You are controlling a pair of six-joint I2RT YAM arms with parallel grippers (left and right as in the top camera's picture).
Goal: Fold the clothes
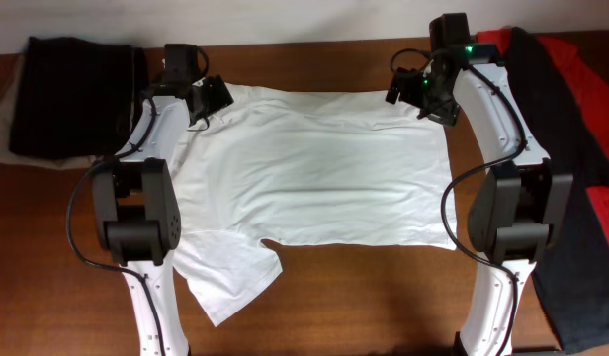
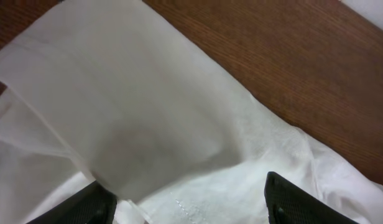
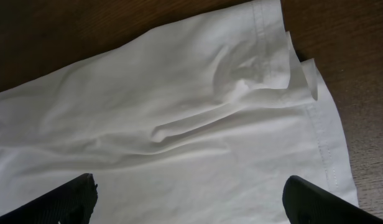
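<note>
The white T-shirt (image 1: 314, 168) lies spread flat across the middle of the brown table, print side hidden, one sleeve (image 1: 230, 282) sticking out at the front left. My left gripper (image 1: 208, 99) is open over the shirt's far left corner; in the left wrist view its fingers (image 2: 188, 202) straddle a folded flap of the white cloth (image 2: 129, 112). My right gripper (image 1: 415, 91) is open over the far right corner; in the right wrist view its fingers (image 3: 191, 199) straddle the hemmed cloth (image 3: 198, 124). A black-and-red garment (image 1: 571, 138) lies at the right edge.
A dark folded garment (image 1: 72, 94) lies on a pale cloth at the far left. Bare wood (image 1: 384, 297) shows in front of the shirt and along the far edge (image 2: 291, 62). Both arms reach in from the front edge.
</note>
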